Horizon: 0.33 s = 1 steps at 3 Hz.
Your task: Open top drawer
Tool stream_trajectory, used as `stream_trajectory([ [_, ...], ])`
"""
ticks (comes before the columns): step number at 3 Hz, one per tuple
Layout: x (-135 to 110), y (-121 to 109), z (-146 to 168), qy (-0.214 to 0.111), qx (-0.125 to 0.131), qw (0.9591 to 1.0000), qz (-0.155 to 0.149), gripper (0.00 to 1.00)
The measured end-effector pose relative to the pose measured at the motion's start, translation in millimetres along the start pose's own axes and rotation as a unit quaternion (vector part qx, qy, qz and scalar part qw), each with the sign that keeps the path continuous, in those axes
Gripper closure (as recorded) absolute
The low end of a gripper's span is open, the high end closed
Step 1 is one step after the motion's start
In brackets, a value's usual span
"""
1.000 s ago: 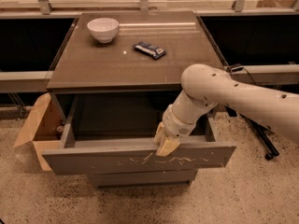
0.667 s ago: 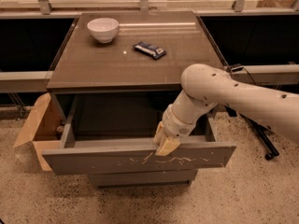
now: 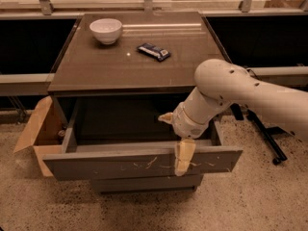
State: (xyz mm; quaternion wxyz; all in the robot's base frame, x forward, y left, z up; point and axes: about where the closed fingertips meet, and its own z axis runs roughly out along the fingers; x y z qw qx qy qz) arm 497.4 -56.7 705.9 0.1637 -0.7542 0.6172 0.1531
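Observation:
The top drawer (image 3: 96, 165), dark grey with pale scratch marks on its front, stands pulled well out from under the table top; its inside looks empty. My gripper (image 3: 175, 138) is at the drawer's front edge, right of the middle. One pale finger (image 3: 184, 157) hangs down over the outside of the front. The other finger (image 3: 166, 118) points left inside the drawer, apart from the front. The gripper is open and holds nothing.
A white bowl (image 3: 106, 30) and a dark packet (image 3: 153, 51) lie on the table top (image 3: 120, 71). A shorter grey drawer front (image 3: 144, 183) sits below. An open cardboard box (image 3: 36, 129) stands at the left. Black stand legs (image 3: 264, 134) are on the floor at the right.
The drawer has stayed pulled out. The fingers have spread: one now stands away from the front, inside the drawer, while the other still hangs over the front.

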Motion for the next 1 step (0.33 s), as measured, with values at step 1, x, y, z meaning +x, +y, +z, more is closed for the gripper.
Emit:
stream_trajectory([
  [1,-8.7,3.4,-42.6,0.019,0.033,0.9991,-0.020,0.00],
])
